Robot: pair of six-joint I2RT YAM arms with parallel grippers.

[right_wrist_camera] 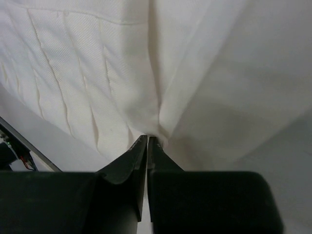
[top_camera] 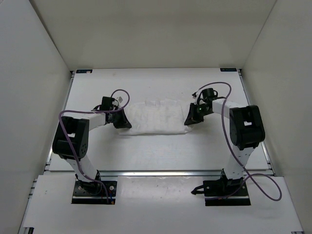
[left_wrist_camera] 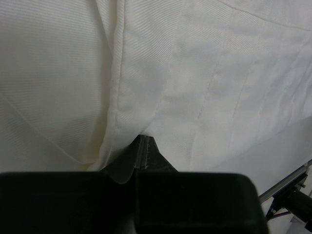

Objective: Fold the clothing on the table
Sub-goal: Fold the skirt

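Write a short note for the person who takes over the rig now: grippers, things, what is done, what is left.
Left gripper: shut on the left end of the clothing.
Right gripper: shut on its right end.
Clothing: lies as a long band across the middle of the table, between the arms.
Done: both ends gripped.
Left: make the fold, then release.
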